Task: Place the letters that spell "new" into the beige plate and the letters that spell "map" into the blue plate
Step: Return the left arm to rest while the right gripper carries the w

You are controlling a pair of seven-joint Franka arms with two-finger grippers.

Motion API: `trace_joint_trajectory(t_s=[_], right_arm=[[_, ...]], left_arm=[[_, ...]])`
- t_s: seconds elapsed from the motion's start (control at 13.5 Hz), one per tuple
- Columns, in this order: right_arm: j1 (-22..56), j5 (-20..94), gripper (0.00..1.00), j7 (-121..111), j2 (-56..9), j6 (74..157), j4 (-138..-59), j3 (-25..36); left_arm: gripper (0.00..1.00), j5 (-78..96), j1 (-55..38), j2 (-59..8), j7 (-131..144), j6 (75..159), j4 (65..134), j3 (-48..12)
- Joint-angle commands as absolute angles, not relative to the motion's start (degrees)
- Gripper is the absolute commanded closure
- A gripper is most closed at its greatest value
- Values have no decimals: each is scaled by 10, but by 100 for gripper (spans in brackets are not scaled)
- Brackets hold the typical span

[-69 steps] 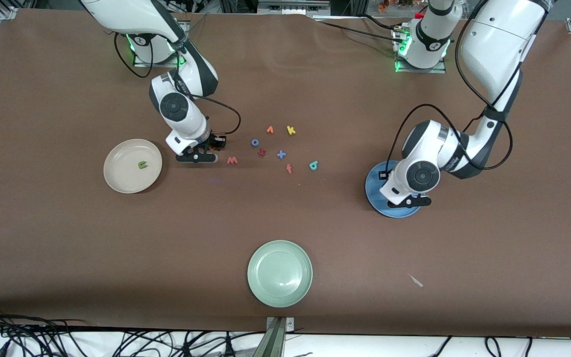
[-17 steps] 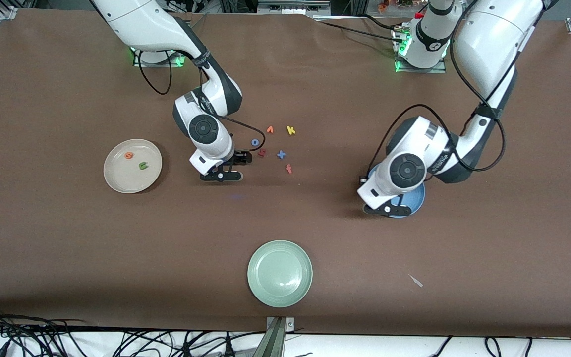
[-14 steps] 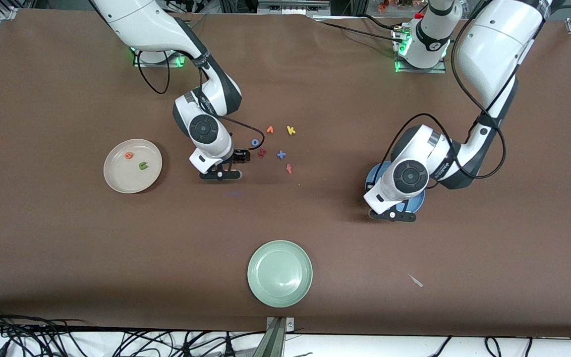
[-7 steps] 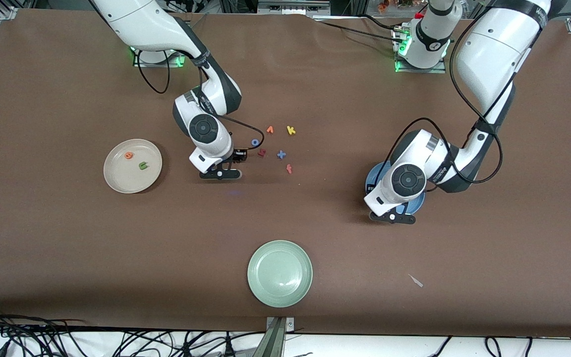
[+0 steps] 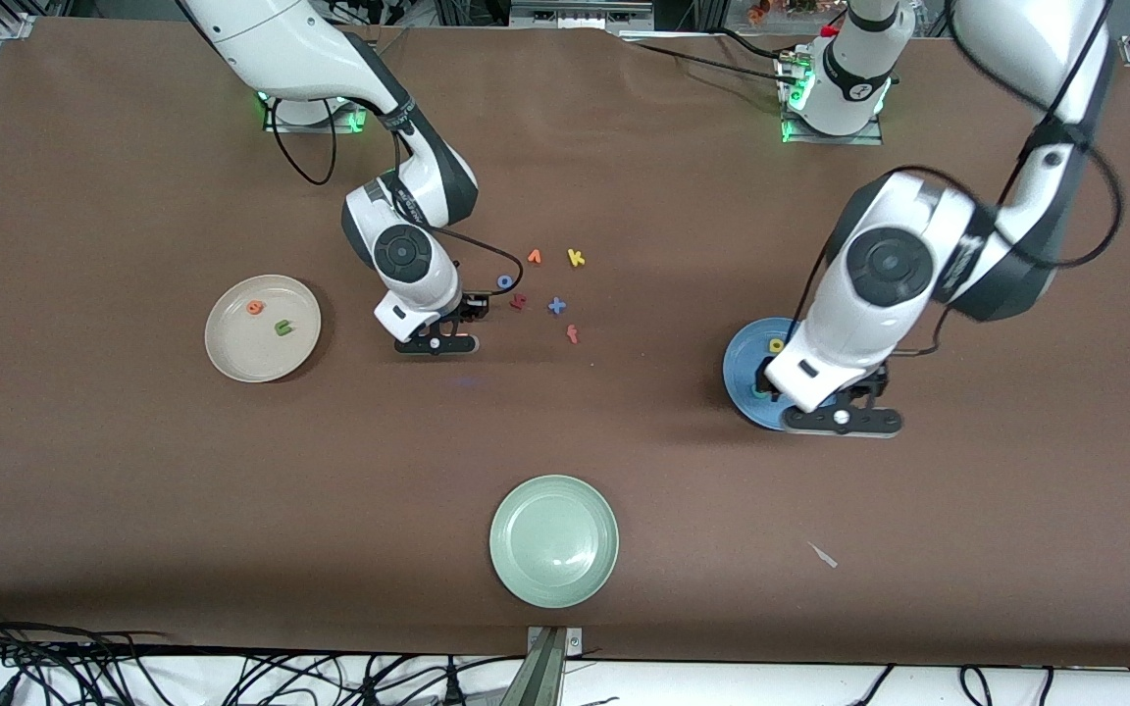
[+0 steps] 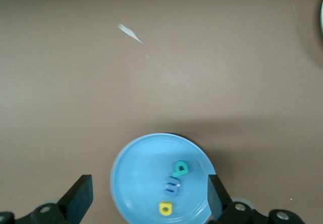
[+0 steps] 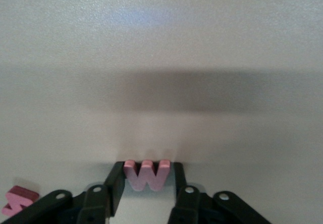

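Round medium-blue plate [image 5: 744,371] partly covered by left arm at front view's right, pinkish-red foam "w" [image 7: 147,175] hidden under right wrist in front view, small dark-red foam piece [image 7: 19,200] cut at right wrist frame's lower-left edge, shape unclear

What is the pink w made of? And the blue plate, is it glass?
The pink w, between the right gripper's fingers, looks like soft foam: thick, matte, with a flat face. The blue plate under the open left gripper is not see-through, so probably not glass; its smooth, softly shiny surface suggests plastic or glazed ceramic.
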State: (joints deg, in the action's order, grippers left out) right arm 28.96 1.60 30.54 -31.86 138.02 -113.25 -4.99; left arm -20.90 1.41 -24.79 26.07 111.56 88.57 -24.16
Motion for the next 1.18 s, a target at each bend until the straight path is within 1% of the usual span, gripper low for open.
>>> trace_joint_trajectory(t_s=[0.0,0.07,0.15,0.3,0.37,0.52,0.59,0.74,0.89,1.11], right_arm=[[294,23,61,301,-310,1388,-1145,-48],[294,23,62,300,-310,1388,-1145,-48],[294,23,64,300,-310,1387,-1144,-48],[294,23,67,301,-309,1386,-1143,-48],[294,22,68,300,-309,1383,-1140,-48],[294,22,68,292,-302,1378,-1135,-47],[293,22,68,275,-293,1362,-1131,-45],[288,20,70,217,-276,1294,-1121,-26],[288,20,70,158,-257,1261,-1122,1],[288,20,70,77,-238,1199,-1124,60]], left_arm=[[0,-152,41,-212,216,1043,847,-243],[0,-112,69,-208,194,1010,826,-245],[0,-81,75,-185,160,987,823,-236],[0,-68,61,-126,119,950,829,-187],[0,-53,42,-104,117,932,831,-151],[0,-29,2,-61,99,918,864,-85],[0,-28,-15,-38,78,920,891,-59],[0,-10,-40,-12,57,932,932,-13],[0,8,-41,5,51,965,971,-4],[0,11,-34,12,48,972,976,-5]])
